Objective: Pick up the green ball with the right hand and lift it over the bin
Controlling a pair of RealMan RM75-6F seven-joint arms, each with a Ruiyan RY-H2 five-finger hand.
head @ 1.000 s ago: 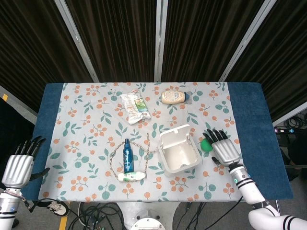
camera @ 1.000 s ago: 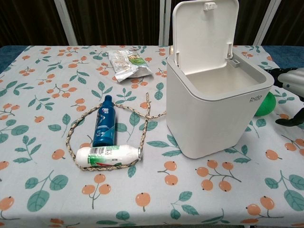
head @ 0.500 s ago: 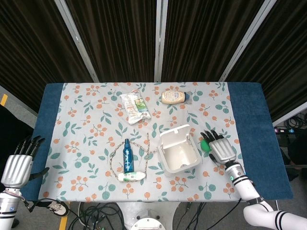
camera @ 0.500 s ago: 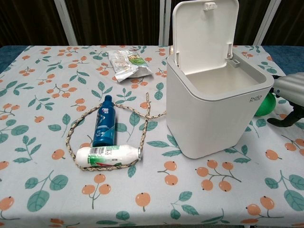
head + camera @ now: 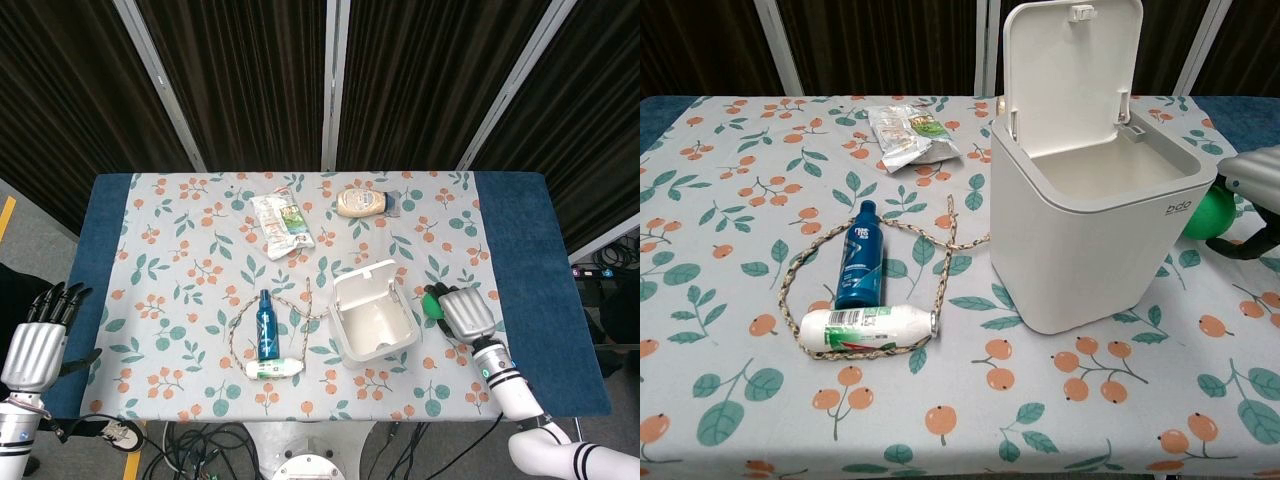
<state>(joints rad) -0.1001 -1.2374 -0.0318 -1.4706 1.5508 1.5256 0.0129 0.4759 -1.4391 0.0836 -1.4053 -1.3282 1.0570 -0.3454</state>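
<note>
On the bench (image 5: 520, 250), the ball (image 5: 432, 305) sits just right of the bin (image 5: 372, 315); bottles (image 5: 266, 327) lie left, a packet (image 5: 281, 224) behind.

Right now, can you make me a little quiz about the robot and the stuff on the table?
1. True or false: the lid of the white bin is closed.
2. Which robot hand is around the green ball? A) left B) right C) neither
3. Fill in: the rope loops around the blue bottle and the white ____.

Key: 1. False, the lid stands open. 2. B, the right robot hand curls over the ball beside the bin; the left robot hand hangs off the table edge, holding nothing. 3. Bottle.
</note>
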